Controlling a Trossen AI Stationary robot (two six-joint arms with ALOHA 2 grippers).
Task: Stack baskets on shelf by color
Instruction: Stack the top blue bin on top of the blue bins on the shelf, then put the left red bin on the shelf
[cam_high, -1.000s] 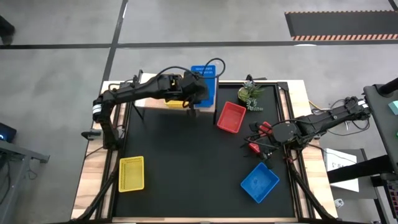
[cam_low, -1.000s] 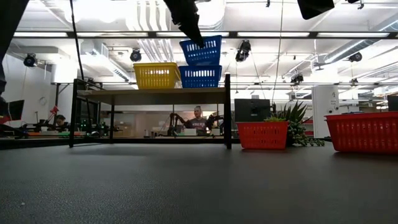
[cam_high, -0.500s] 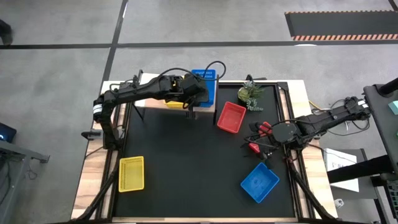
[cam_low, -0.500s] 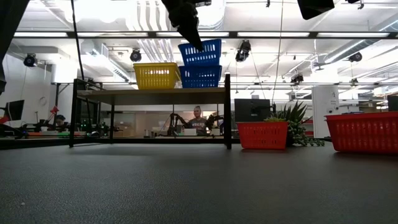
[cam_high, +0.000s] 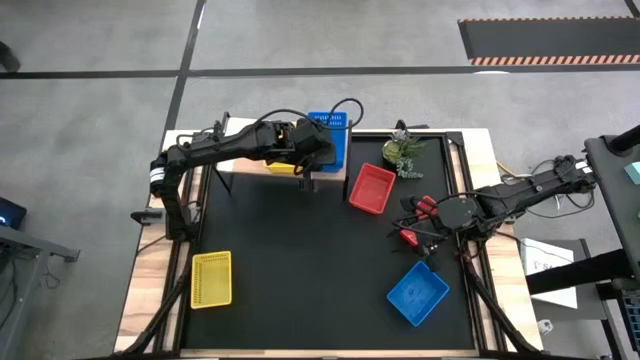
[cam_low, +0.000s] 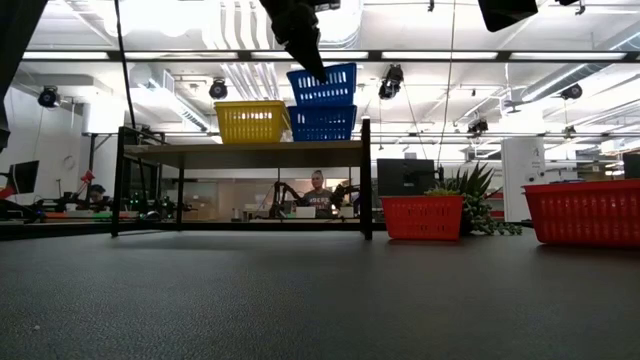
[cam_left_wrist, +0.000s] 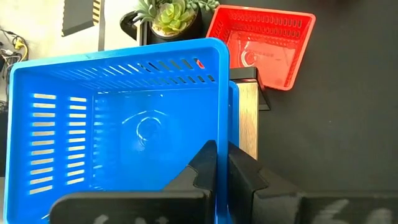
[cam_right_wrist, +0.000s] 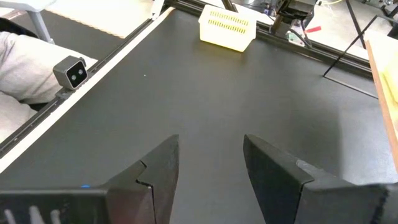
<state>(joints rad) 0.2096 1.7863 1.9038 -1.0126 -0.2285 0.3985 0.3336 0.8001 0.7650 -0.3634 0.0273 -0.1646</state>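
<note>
From above, the left pincer (cam_high: 312, 152) is clamped on the near wall of a blue perforated plastic basket (cam_high: 330, 135), held over the right end of the pale-wood shelf on black legs (cam_high: 330, 178); a yellow plastic basket (cam_high: 283, 167) peeks out beside it on the shelf under the arm. On the black bench (cam_high: 300, 260) lie a red plastic basket (cam_high: 372, 188) just beside the shelf, a second yellow basket (cam_high: 211, 278) near the front left corner and a second blue basket (cam_high: 417, 292) at the front right, with a small green potted plant (cam_high: 404, 150) at the back edge. The right pincer (cam_high: 408, 228) hovers above the bench between the red basket and the front blue one, holding nothing. At bench height, the held basket (cam_low: 324, 85) hangs tilted, touching the blue basket already on the shelf (cam_low: 321, 122), next to the yellow one (cam_low: 252, 121); a workshop with ceiling lamps lies behind. The left wrist view shows the fingers (cam_left_wrist: 205, 165) pinching the blue wall. The right wrist view shows its two fingers (cam_right_wrist: 158, 165) spread wide over bare black bench.
</note>
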